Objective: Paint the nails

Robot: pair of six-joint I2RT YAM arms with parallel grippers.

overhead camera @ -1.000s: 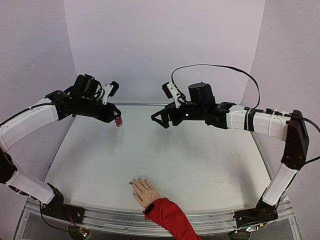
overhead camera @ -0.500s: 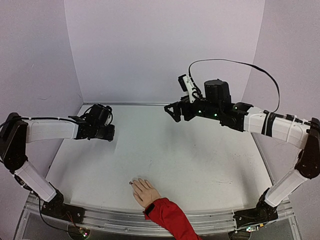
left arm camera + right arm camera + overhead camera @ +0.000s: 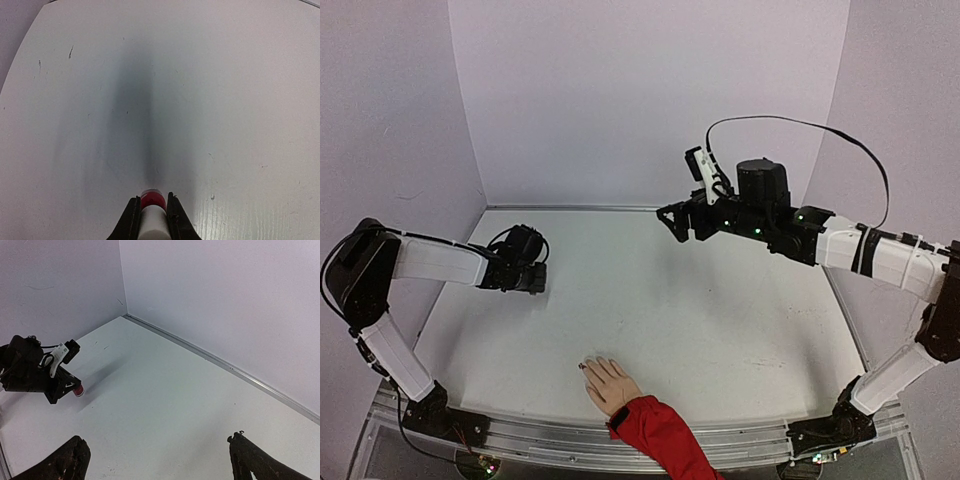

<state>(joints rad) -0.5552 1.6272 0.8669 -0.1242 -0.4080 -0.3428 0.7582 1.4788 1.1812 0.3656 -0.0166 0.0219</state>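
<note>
A small beige mannequin hand [image 3: 610, 382] with a red sleeve [image 3: 660, 435] lies at the table's near edge, fingers pointing up-left; its nails are too small to make out. My left gripper [image 3: 537, 281] is low over the left of the table, far from the hand. It is shut on a small dark-red polish bottle with a white cap [image 3: 152, 210], also visible in the right wrist view [image 3: 78, 390]. My right gripper [image 3: 672, 222] is open and empty, high over the back middle of the table; its fingertips [image 3: 75, 455] frame bare table.
Lilac walls close the table on the left, back and right, with a metal strip [image 3: 225, 367] along the back edge. A metal rail [image 3: 570, 440] runs along the near edge by the arm bases.
My left gripper has come down and to the left with the bottle, from high at the back to low over the table. My right gripper has moved right and slightly up.
</note>
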